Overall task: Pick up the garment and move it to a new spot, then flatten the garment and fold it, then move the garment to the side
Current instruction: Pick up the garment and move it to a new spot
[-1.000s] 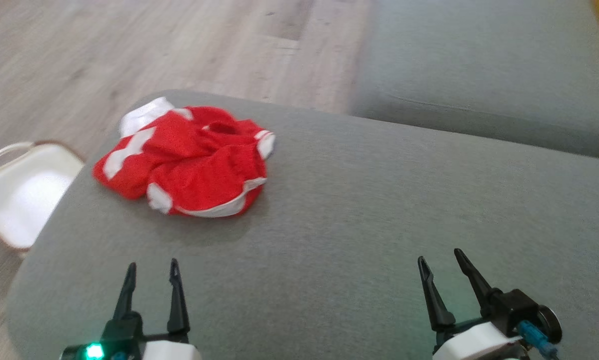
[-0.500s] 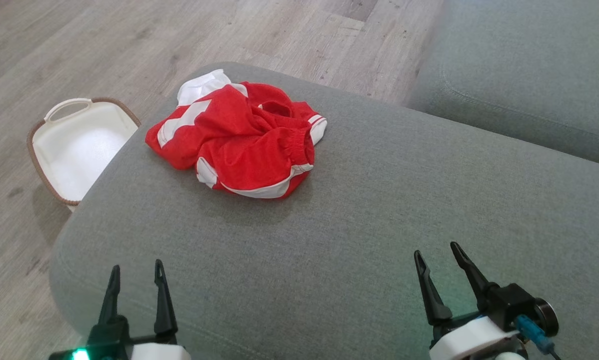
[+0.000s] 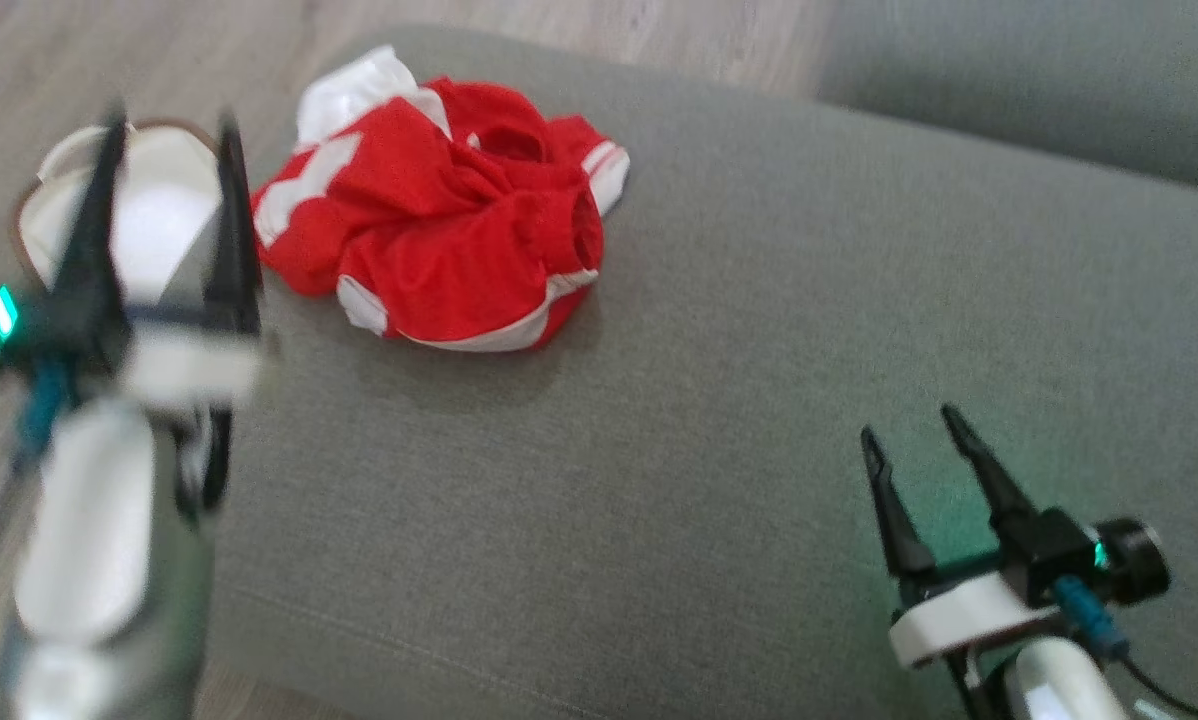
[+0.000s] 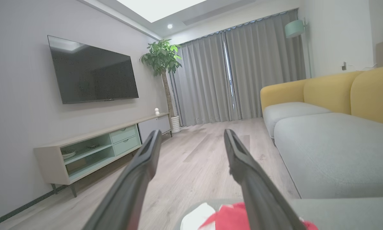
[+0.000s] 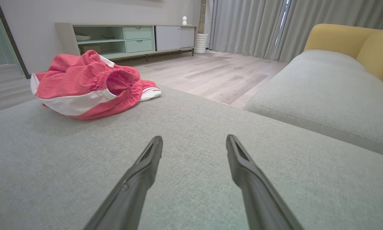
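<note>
Since the garment [image 3: 439, 230] sits crumpled at the 11 o'clock corner of the grey sofa cushion [image 3: 719, 330], the left end effector [image 3: 171, 125] is nearer. The heap lies just beside it at 3 o'clock in head view, apart. From the right end effector [image 3: 909, 422] it's at 10 o'clock, well apart. Both are released, fingers spread, empty. The heap has no clear long axis. In left wrist view the garment is at 6 o'clock, below the fingertips, so it likely needs to pitch down first.

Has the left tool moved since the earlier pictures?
Yes. The left tool went forward, from the near edge of the cushion to beside the red garment.
</note>
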### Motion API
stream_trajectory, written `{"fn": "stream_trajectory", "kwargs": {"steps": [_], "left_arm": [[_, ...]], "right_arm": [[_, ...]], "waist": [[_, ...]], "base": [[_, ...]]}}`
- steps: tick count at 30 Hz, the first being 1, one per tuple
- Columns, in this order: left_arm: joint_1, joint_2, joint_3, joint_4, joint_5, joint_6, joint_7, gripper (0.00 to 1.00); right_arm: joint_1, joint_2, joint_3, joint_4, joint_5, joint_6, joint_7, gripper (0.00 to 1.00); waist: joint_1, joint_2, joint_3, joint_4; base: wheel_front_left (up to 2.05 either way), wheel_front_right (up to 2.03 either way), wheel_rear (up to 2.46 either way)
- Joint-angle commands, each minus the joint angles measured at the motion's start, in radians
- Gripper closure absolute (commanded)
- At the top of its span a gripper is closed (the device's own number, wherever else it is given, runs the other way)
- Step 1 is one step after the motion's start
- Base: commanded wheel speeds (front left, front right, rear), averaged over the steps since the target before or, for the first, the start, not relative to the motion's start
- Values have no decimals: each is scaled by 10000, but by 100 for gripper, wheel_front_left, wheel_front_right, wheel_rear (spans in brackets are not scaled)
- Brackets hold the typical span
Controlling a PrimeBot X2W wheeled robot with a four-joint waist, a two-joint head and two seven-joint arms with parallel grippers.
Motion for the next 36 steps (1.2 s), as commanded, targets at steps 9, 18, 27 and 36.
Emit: {"fn": "stream_trajectory", "kwargs": {"steps": [9, 18, 27, 36], "left_arm": [[-4712, 427, -488, 3433, -991, -803, 3448, 0], [-6209, 573, -869, 7275, -1909, -894, 5775, 0], [-6008, 395, -1337, 8726, -1934, -905, 3973, 100], [-6957, 426, -2634, 8407, -2470, -907, 2137, 100]], "right_arm": [[-739, -1055, -337, -1026, -433, 77, -122, 0], [-494, -1794, -554, -1593, -417, 77, -122, 0], [-225, -1935, -717, -1862, -463, 77, -122, 0], [-384, -1397, -501, -1539, -276, 77, -122, 0]], "waist": [[-1, 0, 1654, -680], [-1, 0, 2155, -1075], [-1, 0, 2372, -1017], [-1, 0, 1253, -1099]], "base": [[0, 0, 0], [0, 0, 0], [0, 0, 0], [0, 0, 0]]}}
